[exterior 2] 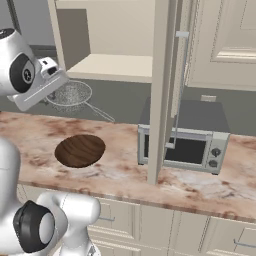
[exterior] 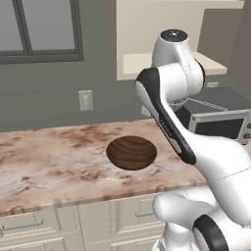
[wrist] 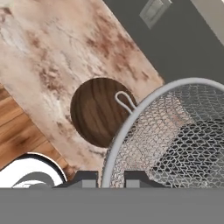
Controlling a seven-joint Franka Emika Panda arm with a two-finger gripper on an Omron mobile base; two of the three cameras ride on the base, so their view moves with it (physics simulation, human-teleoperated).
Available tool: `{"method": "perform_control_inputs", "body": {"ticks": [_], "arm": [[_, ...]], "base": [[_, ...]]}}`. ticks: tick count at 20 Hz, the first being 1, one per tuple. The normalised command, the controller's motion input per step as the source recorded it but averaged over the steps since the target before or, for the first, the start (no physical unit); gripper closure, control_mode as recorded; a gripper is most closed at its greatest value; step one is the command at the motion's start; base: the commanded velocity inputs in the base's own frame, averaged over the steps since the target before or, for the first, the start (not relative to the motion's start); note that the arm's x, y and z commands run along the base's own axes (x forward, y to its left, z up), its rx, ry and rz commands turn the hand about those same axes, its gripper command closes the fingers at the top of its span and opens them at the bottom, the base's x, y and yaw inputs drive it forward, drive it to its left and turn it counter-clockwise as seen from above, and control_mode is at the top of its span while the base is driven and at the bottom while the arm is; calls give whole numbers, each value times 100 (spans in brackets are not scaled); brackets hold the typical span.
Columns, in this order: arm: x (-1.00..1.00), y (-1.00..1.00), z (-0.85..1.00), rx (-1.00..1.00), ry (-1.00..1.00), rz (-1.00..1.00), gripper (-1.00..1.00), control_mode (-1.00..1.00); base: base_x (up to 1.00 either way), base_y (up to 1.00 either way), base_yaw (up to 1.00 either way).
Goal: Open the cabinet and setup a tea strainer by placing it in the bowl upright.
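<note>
Left base view. You have the wide, shallow, dark brown wooden bowl (exterior: 131,152) standing on the marbled pink-and-cream stone counter (exterior: 54,162), about midway between the back wall and the front edge; nothing lies in it. Above and behind the white arm, the cream wall-hung cabinet (exterior: 142,37) shows its pale beige shelf, bare where you can see it. A grey microwave oven (exterior: 220,117) sits at the counter's right end, partly behind the arm. A white wall socket (exterior: 86,100) is on the grey wall, and a dark-framed window (exterior: 39,29) fills the upper left corner.

Right base view. The cabinet's raised-panel door stands swung out towards you, edge-on, its long grey bar handle (exterior 2: 180,90) in front of the microwave. The open compartment holds nothing on its shelf. The small grey round wire-mesh tea strainer (exterior 2: 72,95) hangs in the air above the bowl, below the shelf, clear of both, with a thin wire handle slanting down to the right. The gripper (exterior 2: 52,92) is at its left rim.

Hand view. You see the two dark fingertips close together with the strainer's grey rim between them: the gripper is clamped on it. The mesh is open diamond weave; a small wire loop projects from the rim. The bowl lies beyond, empty, its grain rings plain, about midway between the back wall and the counter's front edge, with brown plank floor (wrist: 17,131) past that edge.
</note>
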Motion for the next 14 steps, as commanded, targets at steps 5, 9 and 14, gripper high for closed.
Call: {"method": "perform_control_inputs", "body": {"ticks": [5,9,14], "arm": [[0,16,-68,-7,9,9,100,-100],[0,23,-76,-12,9,8,100,-100],[5,26,-82,-15,12,2,100,-100]], "base": [[0,0,0],[0,0,0],[0,0,0]]}}
